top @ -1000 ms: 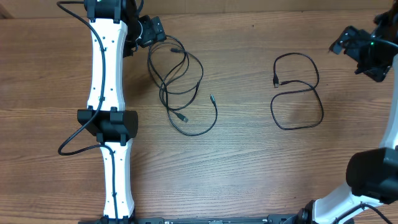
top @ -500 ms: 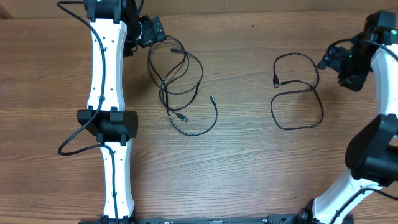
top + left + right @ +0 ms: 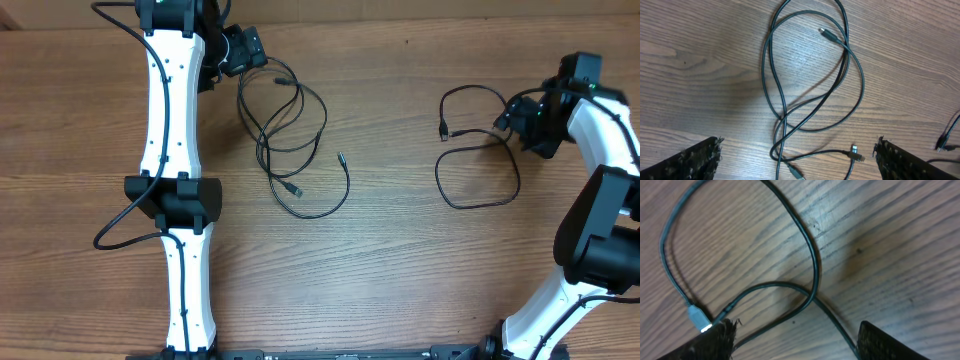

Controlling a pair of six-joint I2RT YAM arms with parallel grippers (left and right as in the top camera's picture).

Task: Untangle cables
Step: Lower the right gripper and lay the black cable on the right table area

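Observation:
A tangle of thin black cables (image 3: 268,140) lies in overlapping loops left of the table's middle, one plug tip (image 3: 341,157) pointing out to the right. My left gripper (image 3: 245,48) hovers over its far end. In the left wrist view it (image 3: 797,165) is open above the crossing strands (image 3: 781,121) and a silvery plug (image 3: 855,152). A separate cable (image 3: 474,88) lies in a figure-eight at the right. My right gripper (image 3: 510,118) is low at that cable's right side. Its jaws (image 3: 797,340) stand open astride two strands (image 3: 816,265), a plug tip (image 3: 697,317) beside the left finger.
Both white arms reach over the wooden table (image 3: 400,260), the left one along the left side (image 3: 175,120), the right one curving in from the right edge (image 3: 600,130). The table's far edge (image 3: 400,20) runs just behind the cables.
My right arm has swung left and down from the far right corner onto the right cable, and its jaws have narrowed somewhat. The left arm and both cable groups have not moved.

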